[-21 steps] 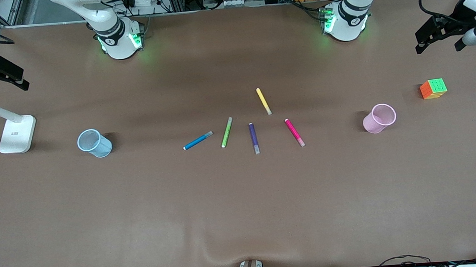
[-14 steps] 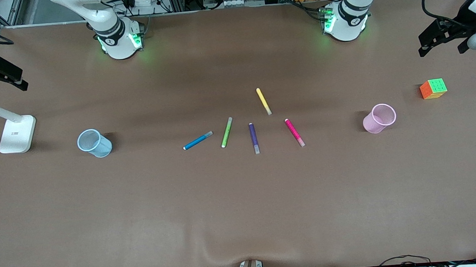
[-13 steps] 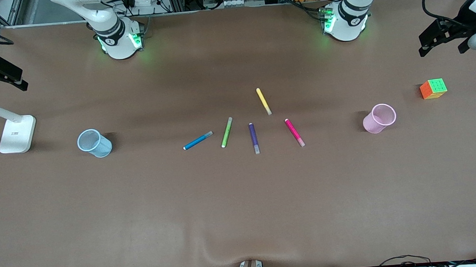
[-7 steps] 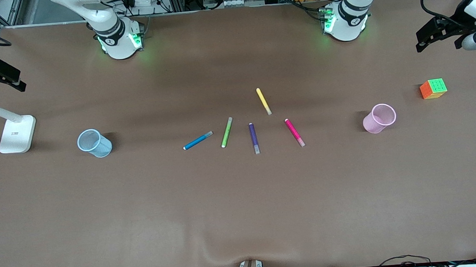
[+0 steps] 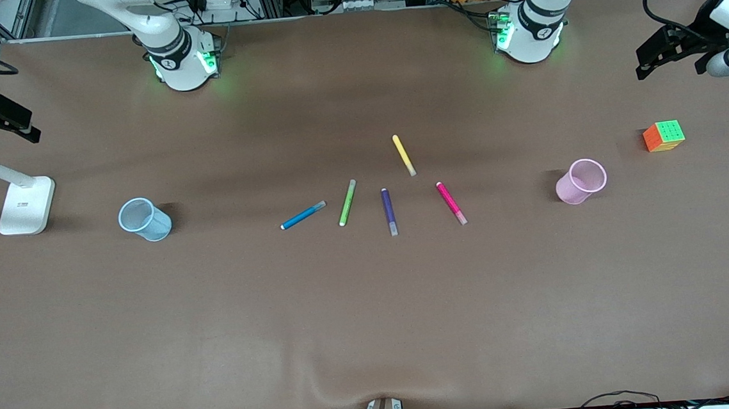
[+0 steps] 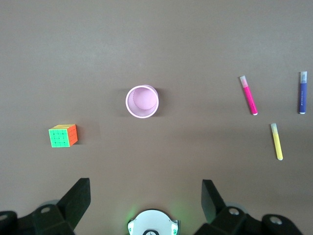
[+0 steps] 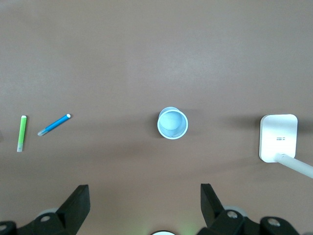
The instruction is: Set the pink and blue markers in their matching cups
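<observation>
Front view: blue marker (image 5: 302,216) and pink marker (image 5: 451,203) lie mid-surface among green (image 5: 347,202), purple (image 5: 389,211) and yellow (image 5: 403,154) ones; blue cup (image 5: 144,219) toward the right arm's end, pink cup (image 5: 580,181) toward the left arm's; neither marker is in a cup
Left wrist view: left gripper (image 6: 145,200) high over the surface near the pink cup (image 6: 142,102) and cube (image 6: 63,135), jaws released, empty
Right wrist view: right gripper (image 7: 145,201) over the surface near the blue cup (image 7: 172,123) and lamp (image 7: 278,138), jaws released, empty

On the table (image 5: 373,332) lie 5 markers (image 5: 389,211), 2 cups (image 5: 145,219), 1 puzzle cube (image 5: 664,136) and 1 lamp base (image 5: 26,205).
</observation>
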Motion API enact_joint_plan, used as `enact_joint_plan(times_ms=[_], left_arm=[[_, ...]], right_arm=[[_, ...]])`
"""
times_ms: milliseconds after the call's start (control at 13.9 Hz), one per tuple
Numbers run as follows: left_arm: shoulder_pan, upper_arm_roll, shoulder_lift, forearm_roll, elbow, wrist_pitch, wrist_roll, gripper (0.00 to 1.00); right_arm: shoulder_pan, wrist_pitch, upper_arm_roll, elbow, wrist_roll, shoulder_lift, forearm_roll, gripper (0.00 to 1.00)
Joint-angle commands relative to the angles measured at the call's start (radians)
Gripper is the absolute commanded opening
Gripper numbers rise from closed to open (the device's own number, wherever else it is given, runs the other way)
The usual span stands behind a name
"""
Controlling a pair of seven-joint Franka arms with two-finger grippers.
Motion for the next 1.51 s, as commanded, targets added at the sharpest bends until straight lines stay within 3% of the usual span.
enact_joint_plan(times_ms=[0,864,1440], left_arm=[[0.007,-0.006,-0.001,0.007,0.014,-0.001,-0.023,1.0],[0.012,-0.025,-0.022,0.048,-0.034,0.028,-0.055,1.0],[0.005,-0.032,0.077,0.028,-0.028,-0.02,-0.051,1.0]], right_arm=[[-0.017,0.008,0.011,-0.005,-0.001,-0.003,-0.006,1.0],[-0.02,0.008,0.009,-0.005,0.001,0.0,-0.001,1.0],[-0.02,0.003,0.009,-0.003,-0.005,0.039,-0.001,1.0]])
